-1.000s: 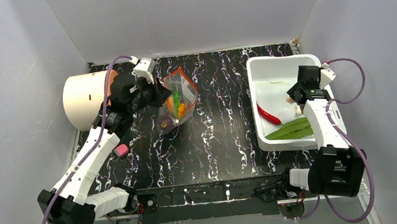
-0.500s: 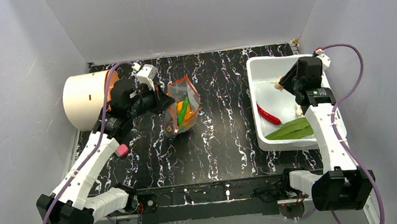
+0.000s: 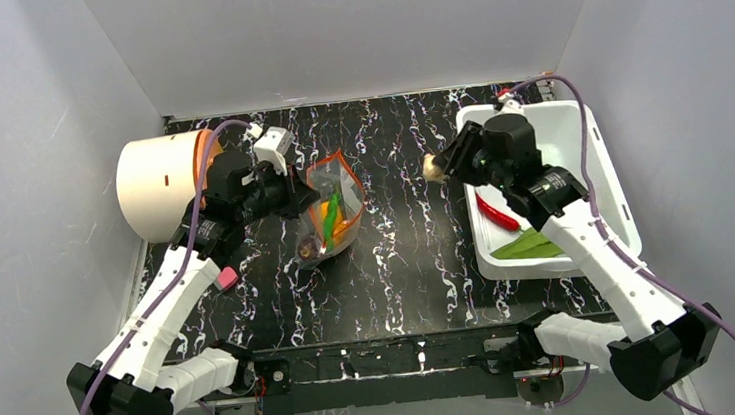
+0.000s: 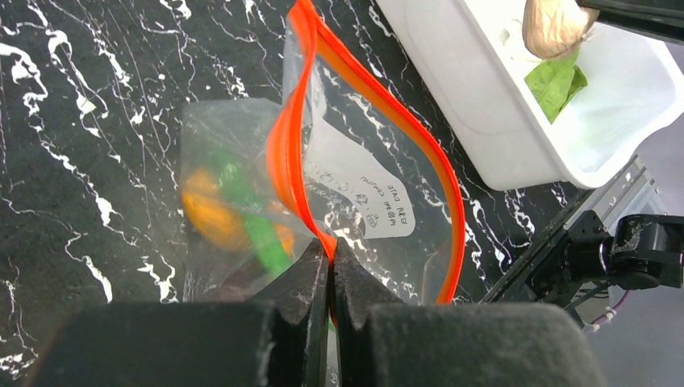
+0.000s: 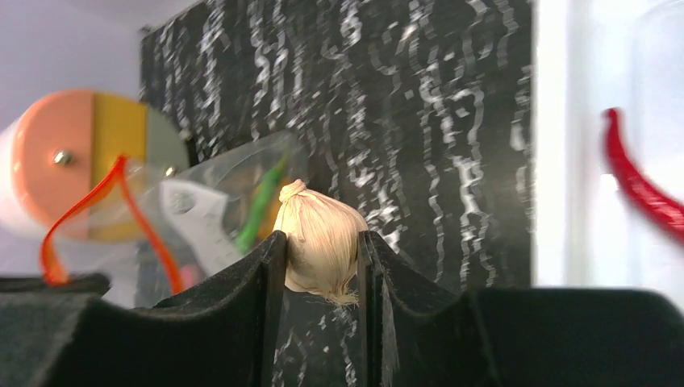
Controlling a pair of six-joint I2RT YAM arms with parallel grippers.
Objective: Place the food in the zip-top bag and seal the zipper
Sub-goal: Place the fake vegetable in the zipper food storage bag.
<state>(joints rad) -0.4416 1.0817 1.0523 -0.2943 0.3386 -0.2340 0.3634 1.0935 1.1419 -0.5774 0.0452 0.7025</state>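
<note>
Right gripper (image 5: 321,242) clasping garlic (image 5: 319,224), zip-top bag (image 3: 337,184) apart to its left

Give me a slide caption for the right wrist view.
Right gripper holds the garlic, with the zip-top bag ahead.

Top view: lit evenly, diffusely, from above. Casts only soft shadows onto dark table (image 3: 405,226). Washes out white bin (image 3: 591,168) floor slightly. Left wrist: renders zipper (image 4: 284,153) sharp, food (image 4: 214,218) hazy behind zip-top bag (image 4: 367,205) plastic. Right wrist: keeps garlic (image 5: 316,234) crisp; smears table veining, red chilli (image 5: 637,189), cylinder (image 5: 81,153) with motion blur. Brightness adequate throughout.
</note>
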